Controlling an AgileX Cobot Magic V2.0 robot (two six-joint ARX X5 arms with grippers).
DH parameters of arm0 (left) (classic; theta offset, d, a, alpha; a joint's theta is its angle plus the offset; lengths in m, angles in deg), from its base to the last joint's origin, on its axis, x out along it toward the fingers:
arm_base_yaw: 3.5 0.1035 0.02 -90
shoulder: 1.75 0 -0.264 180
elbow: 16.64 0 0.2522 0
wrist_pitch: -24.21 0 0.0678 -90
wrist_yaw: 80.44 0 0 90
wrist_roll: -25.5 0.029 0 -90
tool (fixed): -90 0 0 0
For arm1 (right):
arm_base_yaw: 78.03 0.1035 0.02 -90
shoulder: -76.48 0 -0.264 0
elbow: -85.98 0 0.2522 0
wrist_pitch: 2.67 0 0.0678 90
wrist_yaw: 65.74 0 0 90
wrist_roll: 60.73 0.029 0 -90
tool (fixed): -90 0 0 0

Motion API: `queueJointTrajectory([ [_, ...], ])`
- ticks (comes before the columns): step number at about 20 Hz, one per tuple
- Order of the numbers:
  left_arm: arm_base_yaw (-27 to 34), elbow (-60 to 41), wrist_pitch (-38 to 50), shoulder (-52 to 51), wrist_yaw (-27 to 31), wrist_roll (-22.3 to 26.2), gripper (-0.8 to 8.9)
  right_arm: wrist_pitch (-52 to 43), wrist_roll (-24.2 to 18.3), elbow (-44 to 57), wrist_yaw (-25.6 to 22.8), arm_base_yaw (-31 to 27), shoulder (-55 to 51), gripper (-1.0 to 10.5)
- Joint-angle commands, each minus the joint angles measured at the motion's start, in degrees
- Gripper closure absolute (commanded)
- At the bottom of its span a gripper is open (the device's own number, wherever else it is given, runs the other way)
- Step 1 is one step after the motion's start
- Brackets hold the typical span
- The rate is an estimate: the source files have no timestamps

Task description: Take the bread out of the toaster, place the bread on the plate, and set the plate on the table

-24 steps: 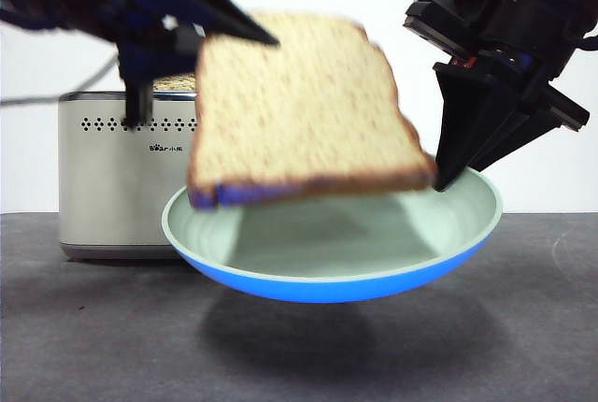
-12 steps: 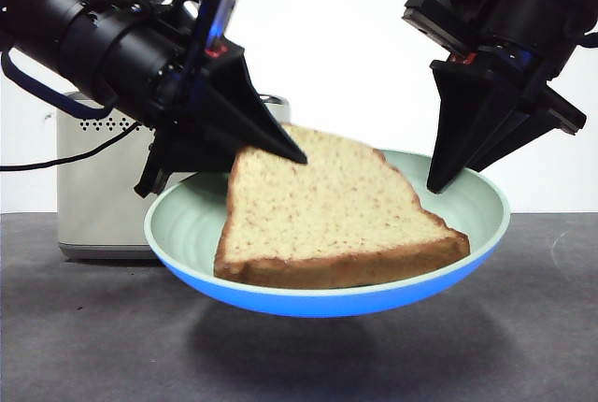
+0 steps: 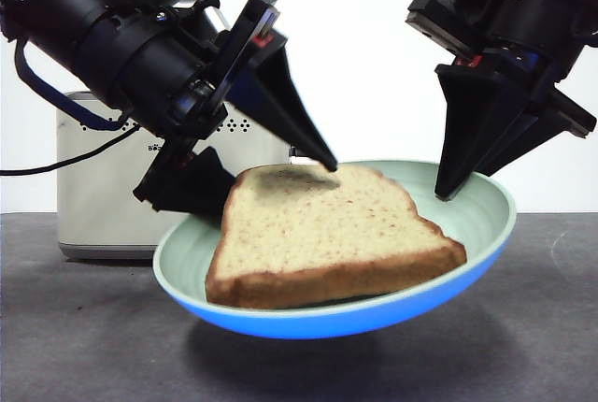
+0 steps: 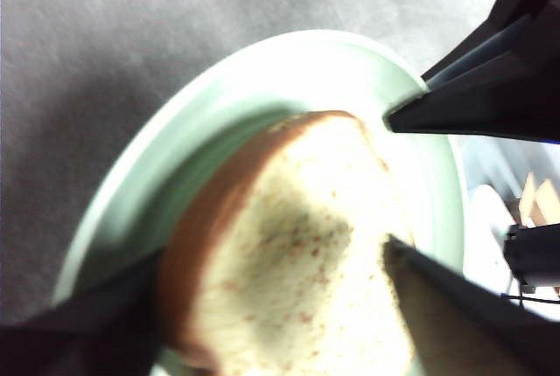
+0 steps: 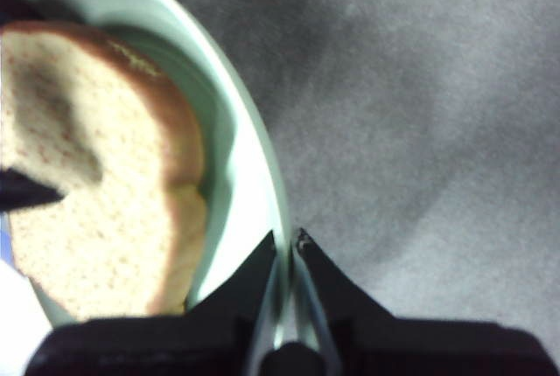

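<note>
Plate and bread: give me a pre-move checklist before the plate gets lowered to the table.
1. Bread lies in the plate: ok.
2. Left hand has let go of the bread, jaws spread either side of it: ok.
3. Left hand clear of the plate: not ok, it hangs low over the slice.
4. Right hand clamped on the plate's rim: ok.
5. Plate level: not ok, it tilts, the held side higher.
6. Table under the plate free of things: ok, only shadow there.
</note>
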Motion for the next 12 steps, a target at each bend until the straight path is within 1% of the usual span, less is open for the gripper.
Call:
queueJointTrajectory([
  [1, -0.1, 0.2, -0.7, -1.2, 0.3, -0.5, 3.64, 0.1, -0.1, 0.3, 1.4, 0.1, 0.2, 9.6],
  [10, 0.0, 0.4, -2.9, -6.4, 0.6, -0.3, 3.64, 0.5, -0.1, 0.3, 1.4, 0.1, 0.2, 9.6],
  [12, 0.0, 1.4, -4.5, -7.4, 0.6, -0.2, 3.64, 1.0, -0.1, 0.3, 1.4, 0.1, 0.2, 9.6],
])
